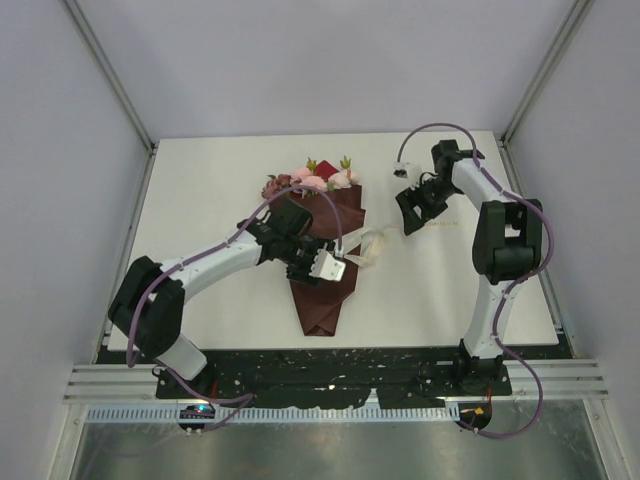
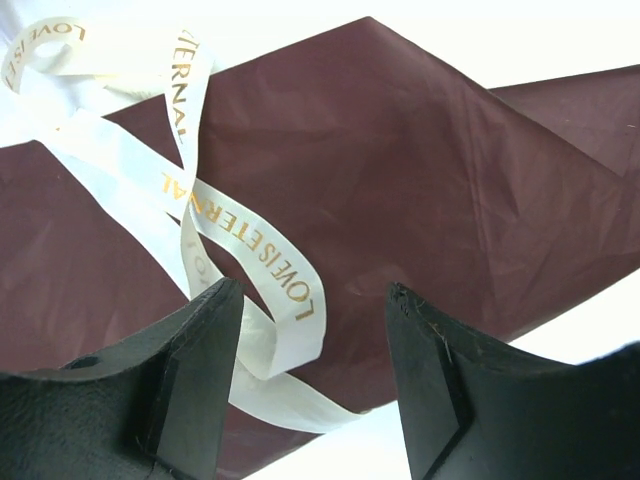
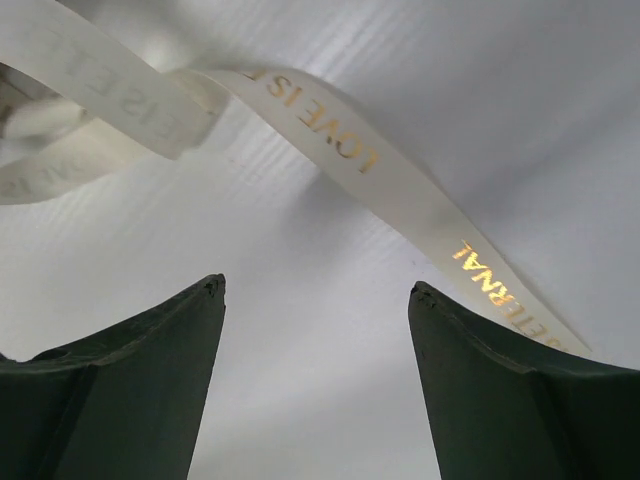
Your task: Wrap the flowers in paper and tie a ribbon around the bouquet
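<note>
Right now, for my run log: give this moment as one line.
left gripper: open over bouquet | right gripper: open over table | ribbon: loose, partly on bouquet, no knot seen

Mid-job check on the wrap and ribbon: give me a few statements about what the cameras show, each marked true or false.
1. The flowers sit inside the maroon paper. True.
2. The left fingers are clamped on the ribbon. False: they stand apart, and the ribbon lies loose on the paper beside them.
3. The ribbon carries gold lettering. True.
4. The blooms lie at the end nearest the arm bases. False: they are at the far end, and the paper's pointed tip faces the bases.
5. The right fingers are apart and grip nothing. True.
</note>
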`<act>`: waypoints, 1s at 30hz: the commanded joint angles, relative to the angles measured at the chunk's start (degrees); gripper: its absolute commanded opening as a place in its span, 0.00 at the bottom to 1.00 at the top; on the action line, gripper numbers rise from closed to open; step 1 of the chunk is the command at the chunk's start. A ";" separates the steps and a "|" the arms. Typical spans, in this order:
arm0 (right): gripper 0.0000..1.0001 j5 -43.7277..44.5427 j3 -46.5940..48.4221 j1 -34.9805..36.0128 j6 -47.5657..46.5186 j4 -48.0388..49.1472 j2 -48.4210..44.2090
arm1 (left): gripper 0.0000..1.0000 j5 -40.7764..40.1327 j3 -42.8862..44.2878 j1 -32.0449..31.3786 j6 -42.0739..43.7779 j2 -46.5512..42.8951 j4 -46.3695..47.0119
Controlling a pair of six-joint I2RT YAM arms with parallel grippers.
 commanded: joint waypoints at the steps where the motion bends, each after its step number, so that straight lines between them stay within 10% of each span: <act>1: 0.79 10.28 0.72 -1.48 -7.84 4.32 -0.04 | 0.63 -1.21 3.39 -0.72 2.08 2.09 -1.43; 16: 0.80 11.17 4.42 5.19 -11.36 8.90 7.26 | 0.63 -2.97 3.57 -0.72 0.15 4.99 0.15; 30: 0.06 13.27 1.79 6.69 -12.86 10.65 6.39 | 0.54 -6.74 7.08 -0.81 -2.31 9.04 0.94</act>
